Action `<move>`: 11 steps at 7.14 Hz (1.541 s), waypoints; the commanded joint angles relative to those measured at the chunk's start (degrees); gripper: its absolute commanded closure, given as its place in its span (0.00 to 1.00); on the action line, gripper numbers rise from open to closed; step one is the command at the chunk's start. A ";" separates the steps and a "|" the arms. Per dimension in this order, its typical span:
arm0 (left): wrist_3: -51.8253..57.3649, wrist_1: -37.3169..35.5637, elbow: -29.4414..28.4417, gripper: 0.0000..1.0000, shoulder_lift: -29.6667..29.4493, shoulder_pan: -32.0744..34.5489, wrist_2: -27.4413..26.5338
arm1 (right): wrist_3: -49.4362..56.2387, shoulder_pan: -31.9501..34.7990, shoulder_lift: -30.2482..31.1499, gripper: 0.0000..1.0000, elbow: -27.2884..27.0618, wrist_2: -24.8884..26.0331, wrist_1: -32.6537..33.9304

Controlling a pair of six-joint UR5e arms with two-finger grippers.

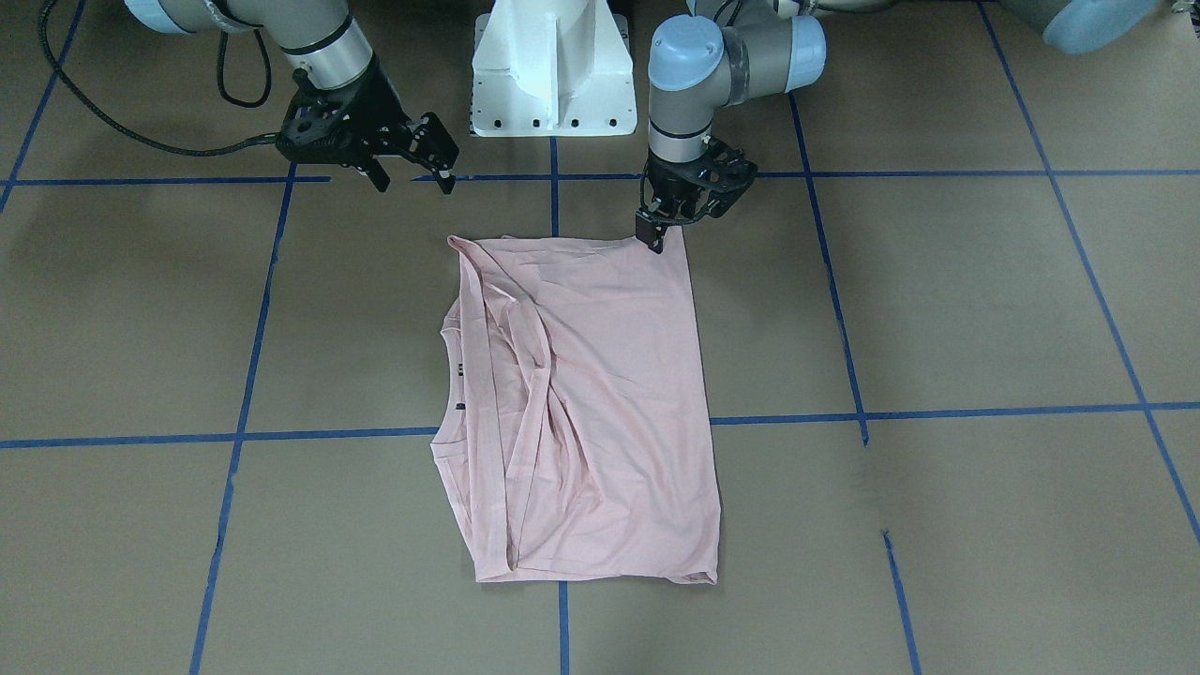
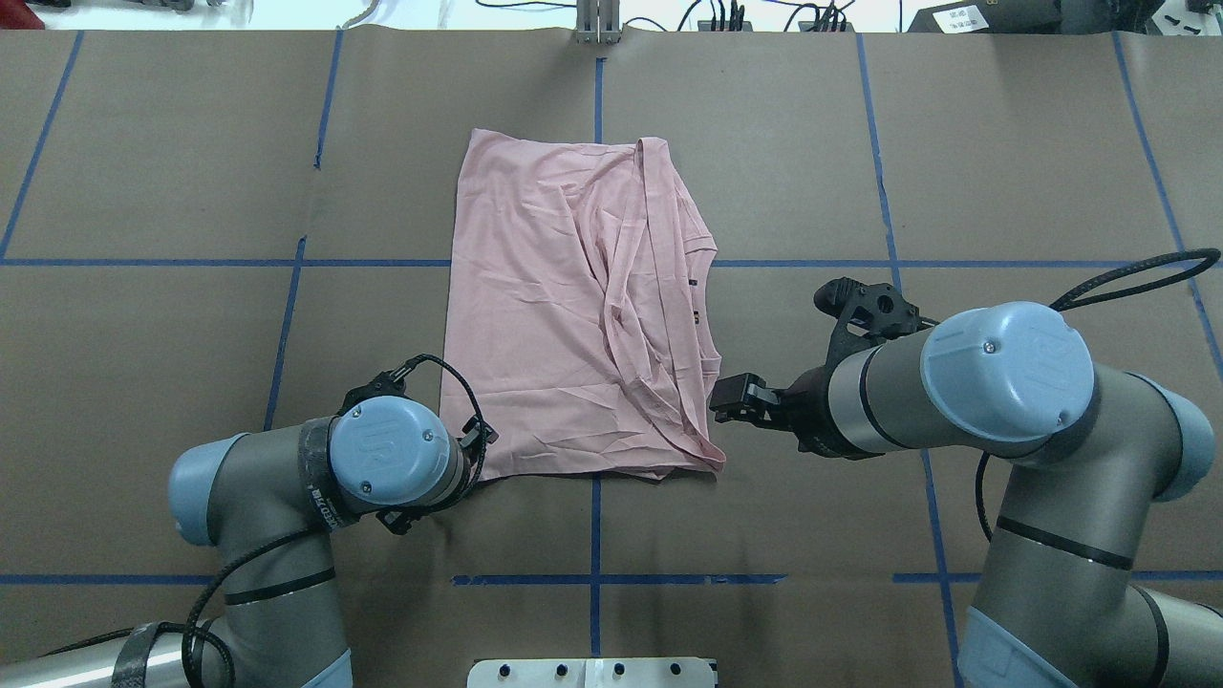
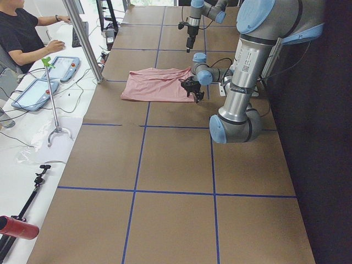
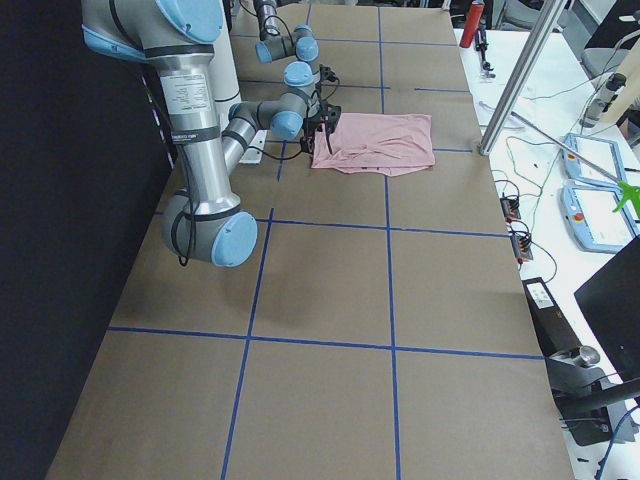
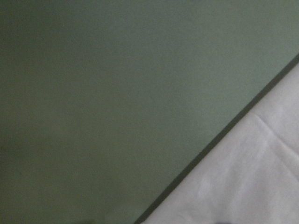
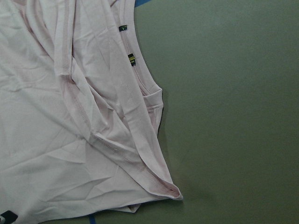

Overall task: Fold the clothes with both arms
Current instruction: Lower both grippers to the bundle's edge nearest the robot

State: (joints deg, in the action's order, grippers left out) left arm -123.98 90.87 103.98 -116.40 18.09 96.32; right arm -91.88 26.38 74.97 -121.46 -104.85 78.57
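The pink T-shirt (image 1: pixel 600 394) lies flat in the middle of the counter (image 1: pixel 937 309). Its sides look folded in, so it makes a long shape. A bumpy ridge of cloth runs down the half on my right.

My left fingers (image 1: pixel 650 230) are down at the near corner on my left, touching the cloth. They are still wide open, not pinched on it (the wrist view shows the counter and the edge of the cloth). My right fingers (image 1: pixel 441 155) are spread wide and hold nothing. They hang just beside the near corner on my right, not touching it.

I think this shirt is very light, soft and floppy. It will droop and crumple if I lift it by one spot only. The best places to hold are the two near corners. The right corner has a few layers rolled together, so I should pinch all of them at once. If I miss one, that layer may slip out and undo the fold.
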 commanded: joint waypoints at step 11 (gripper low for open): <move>1.11 -0.34 3.68 1.00 -0.14 -0.08 0.80 | -14.18 -0.89 -12.43 0.00 14.44 3.60 3.83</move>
State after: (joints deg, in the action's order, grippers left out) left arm -122.87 90.43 107.64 -116.54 17.97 97.12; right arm -101.40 25.97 68.55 -113.61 -102.67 79.51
